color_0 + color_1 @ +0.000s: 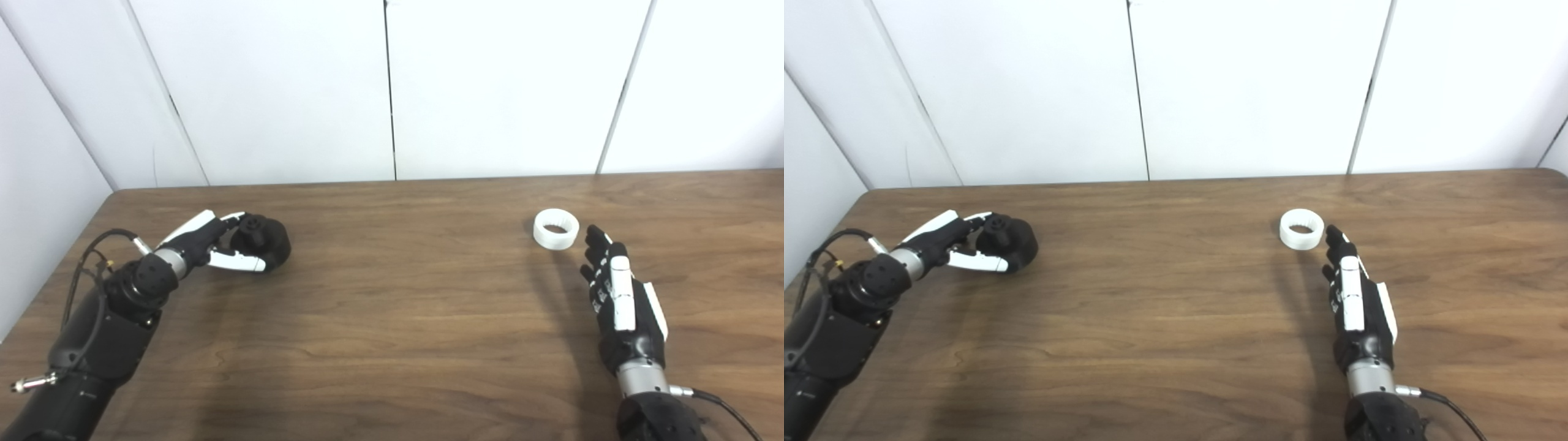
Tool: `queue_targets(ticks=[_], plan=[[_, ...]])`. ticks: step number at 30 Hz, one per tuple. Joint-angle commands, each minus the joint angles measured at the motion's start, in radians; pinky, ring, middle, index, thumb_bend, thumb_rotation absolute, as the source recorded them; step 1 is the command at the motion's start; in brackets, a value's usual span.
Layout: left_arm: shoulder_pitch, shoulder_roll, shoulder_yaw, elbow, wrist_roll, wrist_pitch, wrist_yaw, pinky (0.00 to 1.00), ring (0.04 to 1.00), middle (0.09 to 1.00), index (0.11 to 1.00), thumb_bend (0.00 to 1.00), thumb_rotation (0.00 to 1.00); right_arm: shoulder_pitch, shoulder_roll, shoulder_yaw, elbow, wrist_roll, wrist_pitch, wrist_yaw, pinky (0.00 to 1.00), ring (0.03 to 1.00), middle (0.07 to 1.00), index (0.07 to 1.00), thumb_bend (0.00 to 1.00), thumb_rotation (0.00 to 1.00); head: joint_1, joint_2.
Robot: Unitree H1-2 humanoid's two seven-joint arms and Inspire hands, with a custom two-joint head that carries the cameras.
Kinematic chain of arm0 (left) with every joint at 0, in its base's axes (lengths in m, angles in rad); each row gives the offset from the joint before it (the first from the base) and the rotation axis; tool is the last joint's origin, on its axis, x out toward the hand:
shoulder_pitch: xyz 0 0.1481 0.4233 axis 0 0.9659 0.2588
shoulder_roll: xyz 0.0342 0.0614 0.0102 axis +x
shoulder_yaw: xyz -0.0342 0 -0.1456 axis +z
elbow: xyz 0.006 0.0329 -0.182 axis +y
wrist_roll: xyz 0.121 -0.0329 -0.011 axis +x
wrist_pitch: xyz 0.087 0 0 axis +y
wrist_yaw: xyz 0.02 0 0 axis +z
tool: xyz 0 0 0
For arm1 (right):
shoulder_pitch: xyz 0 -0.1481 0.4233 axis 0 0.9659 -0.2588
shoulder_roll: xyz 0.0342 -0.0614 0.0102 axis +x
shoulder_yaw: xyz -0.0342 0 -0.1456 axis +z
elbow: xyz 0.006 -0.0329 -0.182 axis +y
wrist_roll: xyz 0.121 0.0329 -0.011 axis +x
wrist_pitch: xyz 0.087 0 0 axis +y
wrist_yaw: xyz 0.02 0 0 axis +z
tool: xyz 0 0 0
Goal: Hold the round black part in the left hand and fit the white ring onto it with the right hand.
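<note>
The round black part rests on the table at the left. My left hand reaches it from the left. Its fingers lie stretched along the part's far side and its thumb along the near side, so the part sits between them, and I see no firm grip. The white ring lies flat on the table at the right, hole upward. My right hand is open with its fingers straight. It hovers just near and right of the ring, fingertips close to the rim and apart from it.
The wooden table runs to white wall panels at the back. Its left edge passes close to my left arm. A cable loops off the left forearm, and another trails from the right wrist.
</note>
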Motion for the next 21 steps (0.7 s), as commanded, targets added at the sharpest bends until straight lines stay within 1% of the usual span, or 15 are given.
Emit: queue_targets(ticks=[1, 4, 11, 14, 17, 19, 21], plan=[[-0.060, 0.018, 0.007, -0.012, 0.012, -0.010, 0.014, 0.96, 1.000, 0.989, 0.954, 1.00, 0.42, -0.018, -0.001, -0.001, -0.036, 0.000, -0.015, 0.001, 0.98, 0.984, 0.949, 0.914, 0.53, 1.00, 0.000, 0.000], [-0.057, 0.009, 0.011, -0.014, 0.014, -0.010, 0.021, 0.95, 1.000, 0.971, 0.939, 1.00, 0.39, -0.018, 0.000, -0.003, -0.040, 0.004, -0.013, 0.001, 0.98, 0.983, 0.947, 0.911, 0.52, 1.00, 0.000, 0.002], [-0.052, 0.005, -0.001, -0.019, 0.035, -0.025, 0.034, 0.97, 1.000, 0.931, 0.919, 1.00, 0.35, -0.016, -0.002, -0.005, -0.042, 0.007, -0.012, 0.003, 0.98, 0.986, 0.951, 0.911, 0.52, 1.00, 0.004, 0.001], [-0.053, 0.008, -0.012, -0.023, 0.060, -0.015, 0.040, 0.96, 1.000, 0.957, 0.911, 1.00, 0.37, -0.016, -0.002, -0.004, -0.041, 0.004, -0.013, 0.002, 0.98, 0.983, 0.950, 0.912, 0.52, 1.00, 0.005, 0.001], [-0.047, 0.008, -0.011, -0.034, 0.072, -0.022, 0.052, 0.98, 1.000, 0.962, 0.883, 1.00, 0.34, -0.016, -0.002, -0.004, -0.038, 0.003, -0.016, 0.003, 0.98, 0.982, 0.950, 0.912, 0.52, 1.00, 0.004, 0.002], [-0.045, 0.008, -0.011, -0.039, 0.078, -0.030, 0.060, 0.98, 1.000, 0.958, 0.864, 0.98, 0.32, -0.016, 0.000, -0.003, -0.040, 0.001, -0.014, 0.001, 0.97, 0.981, 0.950, 0.913, 0.52, 1.00, 0.004, 0.002], [-0.042, 0.010, -0.011, -0.034, 0.083, -0.052, 0.072, 0.98, 1.000, 0.945, 0.846, 0.98, 0.32, -0.016, -0.001, -0.003, -0.039, 0.001, -0.013, 0.001, 0.97, 0.983, 0.951, 0.915, 0.52, 1.00, 0.005, 0.002]])
